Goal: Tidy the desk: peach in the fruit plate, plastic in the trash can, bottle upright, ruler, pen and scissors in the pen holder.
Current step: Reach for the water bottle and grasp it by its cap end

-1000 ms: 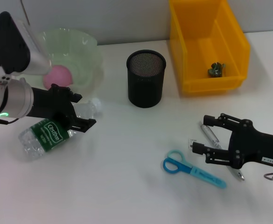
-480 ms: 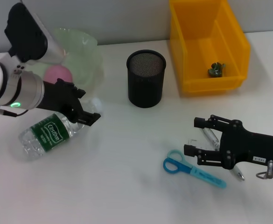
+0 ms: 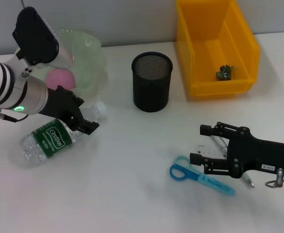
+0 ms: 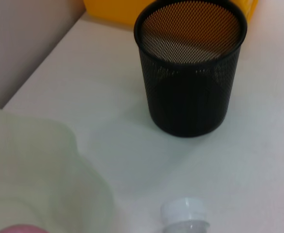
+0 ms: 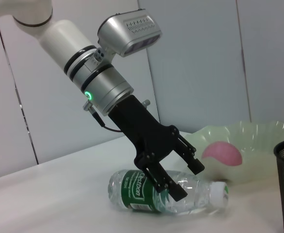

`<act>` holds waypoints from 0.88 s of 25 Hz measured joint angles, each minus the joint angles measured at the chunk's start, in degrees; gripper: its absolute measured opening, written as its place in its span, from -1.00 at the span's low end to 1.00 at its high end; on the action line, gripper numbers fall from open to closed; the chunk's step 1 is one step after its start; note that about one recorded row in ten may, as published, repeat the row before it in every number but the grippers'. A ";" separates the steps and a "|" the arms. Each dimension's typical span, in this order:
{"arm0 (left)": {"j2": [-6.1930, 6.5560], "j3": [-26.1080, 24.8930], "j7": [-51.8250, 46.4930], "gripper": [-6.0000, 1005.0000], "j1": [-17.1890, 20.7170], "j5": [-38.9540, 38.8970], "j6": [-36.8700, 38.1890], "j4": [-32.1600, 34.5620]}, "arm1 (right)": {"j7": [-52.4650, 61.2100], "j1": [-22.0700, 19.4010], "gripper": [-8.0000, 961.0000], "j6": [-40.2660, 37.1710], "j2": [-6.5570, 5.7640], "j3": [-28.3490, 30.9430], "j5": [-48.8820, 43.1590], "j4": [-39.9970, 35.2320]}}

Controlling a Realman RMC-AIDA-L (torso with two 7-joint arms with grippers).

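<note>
- Since a second ago the left gripper (image 3: pixel 86 121) has come down a little and closer to the neck end of the bottle (image 3: pixel 52 138), and the right gripper (image 3: pixel 203 144) has slid in toward the scissors (image 3: pixel 200 175).
- Bottle's lying on its side on the desk, cap (image 4: pixel 182 212) pointing toward the pen holder (image 3: pixel 152 81), just in front of the fruit plate (image 3: pixel 86 56).
- Left gripper's fingers are spread, one either side of the bottle near the shoulder. From the right wrist view they look like they straddle it but haven't closed.
- So I'd say the step in hand is standing the bottle up. Next it needs to squeeze on the clear part, then tip it up onto its base. It's a round slick thing, so it could roll out if the grip is off-centre.
- Peach (image 3: pixel 60 77) is already sitting in the fruit plate, and some green plastic scrap (image 3: pixel 225 72) is in the yellow bin (image 3: pixel 214 46), so those look done.
- Right gripper is low over the desk, fingers spread too, right by the scissors' loop handles, with the pen (image 3: pixel 219 143) partly under it. Holding nothing.
- There's a small white tag by the right fingers that might be the ruler, can't really tell.
- Pen holder looks empty in the left wrist view.
</note>
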 joint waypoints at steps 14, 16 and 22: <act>0.00 2.17 -3.13 0.61 -0.10 4.88 1.66 1.14 | 0.42 0.31 0.76 -0.01 -0.03 0.28 -1.41 0.00; -0.01 2.35 -3.14 0.61 -0.28 4.96 1.67 1.01 | 0.45 0.40 0.76 -0.02 -0.04 0.25 -1.41 -0.01; -0.08 3.01 -3.08 0.60 -1.71 5.07 1.41 -1.04 | 0.84 0.61 0.76 -0.05 -0.08 0.19 -1.44 -0.01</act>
